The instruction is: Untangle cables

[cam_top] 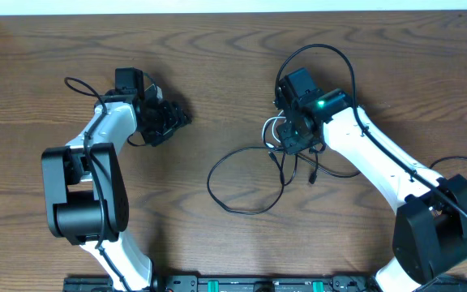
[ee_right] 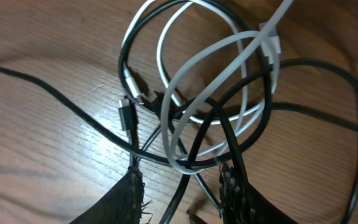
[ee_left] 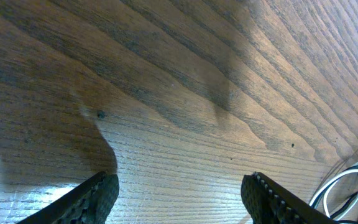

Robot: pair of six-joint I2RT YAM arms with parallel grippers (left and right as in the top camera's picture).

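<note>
Cables (cam_top: 276,150) lie knotted between the right gripper's (ee_right: 180,179) part-open jaws, unclamped: white cord (ee_right: 165,93) looped through black cord (ee_right: 73,109), which trails across the tabletop (ee_left: 166,74). Well apart, the left gripper (ee_left: 180,186) hovers over bare wood, jaws part-open.

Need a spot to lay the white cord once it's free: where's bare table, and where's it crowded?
Bare wood lies between the left gripper and the loop of the black cord, and along the far edge of the table. It is crowded under the right gripper, where the white cord and black cord cross.
</note>
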